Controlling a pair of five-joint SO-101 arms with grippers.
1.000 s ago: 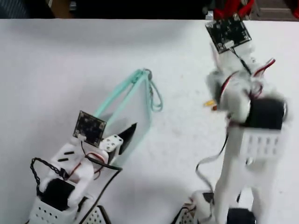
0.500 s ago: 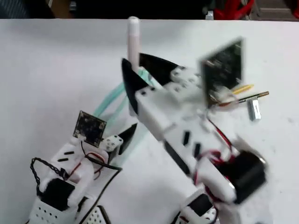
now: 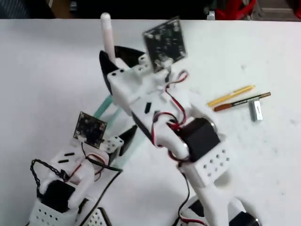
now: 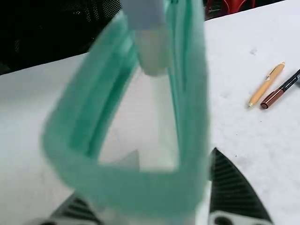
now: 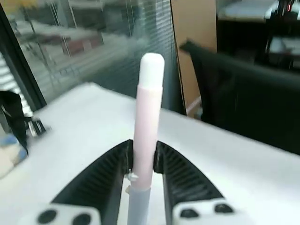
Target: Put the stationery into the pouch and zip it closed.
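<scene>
Pink marker (image 5: pixel 148 117), clamped in right tool (image 5: pixel 143 149), at pouch (image 4: pixel 190 84) mouth.

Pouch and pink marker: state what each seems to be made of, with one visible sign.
The pouch: probably soft vinyl, judging by its seemingly clear, creased panel, with mint-green fabric-like edging. The pink marker: likely matte plastic; smooth, even pale barrel with a white cap.

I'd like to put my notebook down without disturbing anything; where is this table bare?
The widest bare stretch of table lies left of the pouch, out to the table's edge. A smaller patch sits beyond the yellow pen and brown pen, toward the far right corner. The middle is crowded: the right gripper holds a marker at the pouch's mouth.
</scene>
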